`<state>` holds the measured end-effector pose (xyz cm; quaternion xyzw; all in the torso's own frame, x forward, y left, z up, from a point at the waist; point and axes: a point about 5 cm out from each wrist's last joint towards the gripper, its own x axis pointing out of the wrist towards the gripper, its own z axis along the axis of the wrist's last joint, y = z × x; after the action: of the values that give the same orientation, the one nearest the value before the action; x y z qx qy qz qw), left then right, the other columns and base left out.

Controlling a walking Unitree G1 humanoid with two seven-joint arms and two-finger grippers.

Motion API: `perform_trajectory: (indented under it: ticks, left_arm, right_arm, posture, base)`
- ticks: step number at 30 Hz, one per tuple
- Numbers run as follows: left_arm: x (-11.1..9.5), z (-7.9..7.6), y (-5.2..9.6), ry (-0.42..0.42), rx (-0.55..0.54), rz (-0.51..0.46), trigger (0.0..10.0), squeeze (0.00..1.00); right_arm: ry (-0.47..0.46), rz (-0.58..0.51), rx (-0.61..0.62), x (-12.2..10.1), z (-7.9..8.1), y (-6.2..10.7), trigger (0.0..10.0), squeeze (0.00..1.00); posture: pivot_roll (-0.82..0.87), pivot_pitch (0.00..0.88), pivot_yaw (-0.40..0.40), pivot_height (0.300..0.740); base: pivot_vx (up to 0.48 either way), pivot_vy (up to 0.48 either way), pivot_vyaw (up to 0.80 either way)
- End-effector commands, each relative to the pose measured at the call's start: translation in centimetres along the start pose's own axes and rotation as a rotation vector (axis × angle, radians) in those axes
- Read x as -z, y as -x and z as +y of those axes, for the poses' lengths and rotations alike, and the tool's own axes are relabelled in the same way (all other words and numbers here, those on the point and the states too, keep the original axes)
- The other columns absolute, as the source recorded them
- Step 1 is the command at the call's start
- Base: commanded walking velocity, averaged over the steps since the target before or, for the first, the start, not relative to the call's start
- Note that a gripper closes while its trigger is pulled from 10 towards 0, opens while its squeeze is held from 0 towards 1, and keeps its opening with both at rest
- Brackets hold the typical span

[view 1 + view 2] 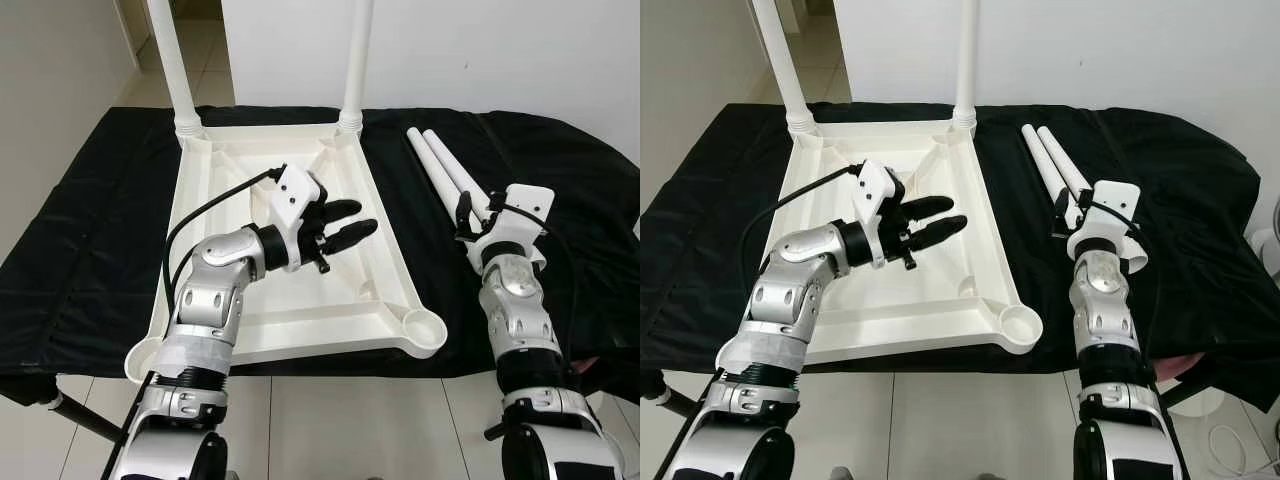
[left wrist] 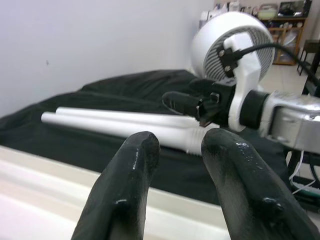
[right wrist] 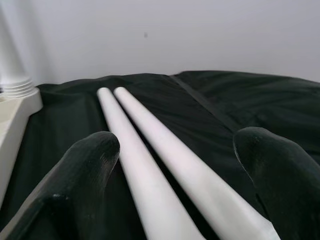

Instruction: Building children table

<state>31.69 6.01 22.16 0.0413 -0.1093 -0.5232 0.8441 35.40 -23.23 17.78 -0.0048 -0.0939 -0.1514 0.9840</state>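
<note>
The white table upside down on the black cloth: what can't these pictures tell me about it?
- Two fitted legs: upper ends cut off by the left eye view's top edge.
- Tabletop: near-left corner socket hidden behind the left arm.
- Loose legs: near ends hidden behind the right gripper.

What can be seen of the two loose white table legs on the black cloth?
The two loose white plastic table legs are smooth, tapered tubes that lie flat, side by side and touching, on the black cloth, right of the upturned white plastic tabletop. Their wide ends point toward the robot. The right gripper has its jaws open on either side of them.
</note>
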Motion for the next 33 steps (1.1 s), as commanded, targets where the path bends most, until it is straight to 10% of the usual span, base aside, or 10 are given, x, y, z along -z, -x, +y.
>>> perform_trajectory:
  ticks: [1,33]
  left_arm:
    - [-0.1,1.1,0.2,-0.004,-0.312,0.012,10.0,0.0]
    - [0.0,-2.6,0.1,0.057,-0.189,0.06,10.0,0.0]
  right_arm:
    - [-0.029,0.012,0.049,0.2,-0.4,-0.2,10.0,0.0]
    - [-0.151,0.056,0.176,0.1,-1.7,-0.6,10.0,0.0]
  posture:
    - [-0.08,0.046,0.018,0.74]
    - [-0.1,0.121,0.06,0.74]
  base:
    - [0.0,0.0,0.0]
    - [0.0,0.0,0.0]
